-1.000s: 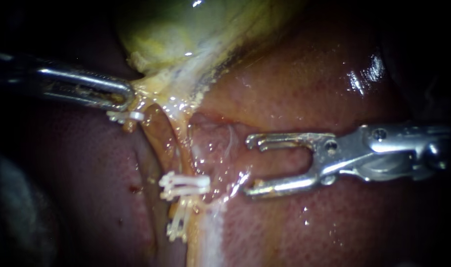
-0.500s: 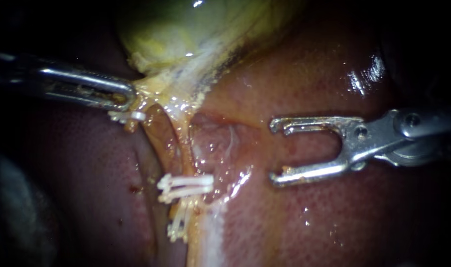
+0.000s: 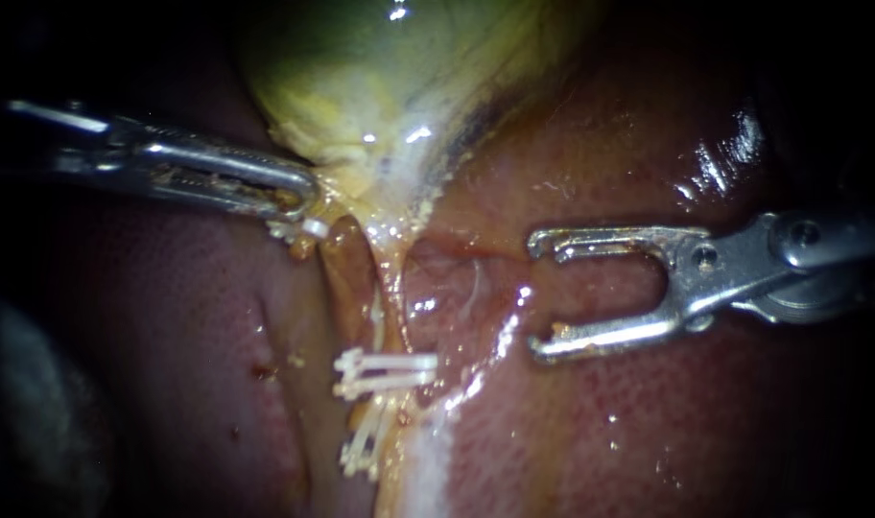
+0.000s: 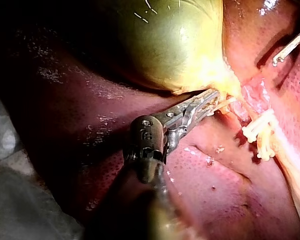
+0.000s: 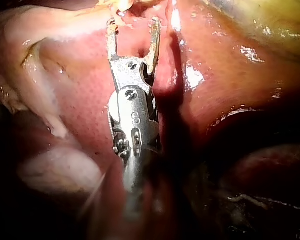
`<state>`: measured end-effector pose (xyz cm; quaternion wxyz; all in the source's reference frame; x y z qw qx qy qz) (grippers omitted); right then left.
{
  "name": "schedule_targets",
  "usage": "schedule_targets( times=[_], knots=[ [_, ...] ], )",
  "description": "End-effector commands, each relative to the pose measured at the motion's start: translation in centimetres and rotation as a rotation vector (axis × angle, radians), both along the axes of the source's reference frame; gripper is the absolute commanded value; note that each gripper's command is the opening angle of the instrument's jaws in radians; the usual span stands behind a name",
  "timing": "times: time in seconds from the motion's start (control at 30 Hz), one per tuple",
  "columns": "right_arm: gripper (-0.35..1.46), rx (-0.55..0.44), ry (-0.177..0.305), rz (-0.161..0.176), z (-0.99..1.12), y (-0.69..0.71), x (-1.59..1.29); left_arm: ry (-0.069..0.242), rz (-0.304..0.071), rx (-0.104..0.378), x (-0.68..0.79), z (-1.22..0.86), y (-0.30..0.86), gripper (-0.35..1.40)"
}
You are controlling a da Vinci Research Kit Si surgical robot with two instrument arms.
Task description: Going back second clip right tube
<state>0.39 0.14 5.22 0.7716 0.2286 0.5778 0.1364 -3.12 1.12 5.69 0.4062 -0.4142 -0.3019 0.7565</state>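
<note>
My left instrument [image 3: 298, 197] clamps its jaws on the gallbladder [image 3: 380, 86] neck; my right instrument [image 3: 540, 295] gapes empty over the liver [image 3: 649, 432], right of the clips [image 3: 385, 369].

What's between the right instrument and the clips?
Endoscope view: just wet bare tissue between right instrument and clips; nothing else.

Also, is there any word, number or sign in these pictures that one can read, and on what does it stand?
One character can be read, in the right wrist view.
On the right instrument: one small stamped mark on its metal body, which looks like an S.
On the left instrument: a small stamped mark on its metal body.
On the clips, the liver and the gallbladder: no marks.
</note>
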Motion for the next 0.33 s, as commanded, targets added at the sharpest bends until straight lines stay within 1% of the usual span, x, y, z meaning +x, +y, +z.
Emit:
schedule_targets(
  times=[0.03,0.13,0.33],
  knots=[
    [0.5,0.0,0.001,0.0,0.0,0.0,0.0,0.0,0.001,0.001,-0.01,0.01,-0.01,-0.35],
    [0.5,0.0,0.001,0.0,0.0,0.0,0.0,-0.001,0.003,0.002,-0.04,0.02,-0.01,-0.35],
    [0.5,0.0,0.001,0.0,0.0,0.0,-0.01,-0.001,0.003,0.002,-0.04,0.02,-0.01,-0.35]
  ],
)
